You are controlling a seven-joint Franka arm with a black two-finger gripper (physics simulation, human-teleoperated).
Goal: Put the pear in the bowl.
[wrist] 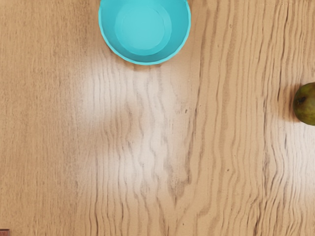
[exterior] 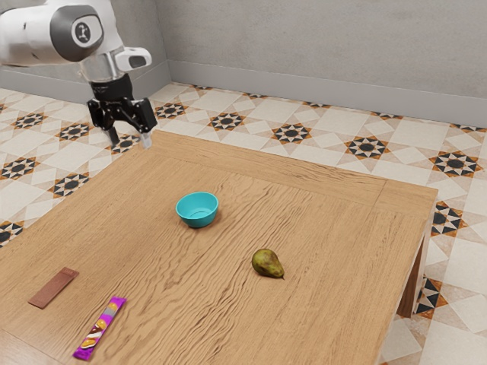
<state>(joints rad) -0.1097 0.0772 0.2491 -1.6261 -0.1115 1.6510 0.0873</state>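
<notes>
My gripper (exterior: 131, 141) is high at the exterior view's upper left, above the table and apart from everything on it, its two fingers standing wide apart with nothing between them. The turquoise bowl (exterior: 198, 209) rests upright on the table, and its inside looks empty. Toward the exterior view's right from it lies the green-brown pear (exterior: 266, 263), on its side and apart from the bowl. In the wrist view, the bowl (wrist: 144, 29) and part of the pear (wrist: 306, 104) are cut off by the picture's edges.
On the wooden table (exterior: 319, 205), a brown bar (exterior: 54, 288) and a purple-wrapped bar (exterior: 100, 328) lie near the exterior view's lower left. A corner of the brown bar (wrist: 4, 232) also appears in the wrist view. A grey wall stands beyond the table.
</notes>
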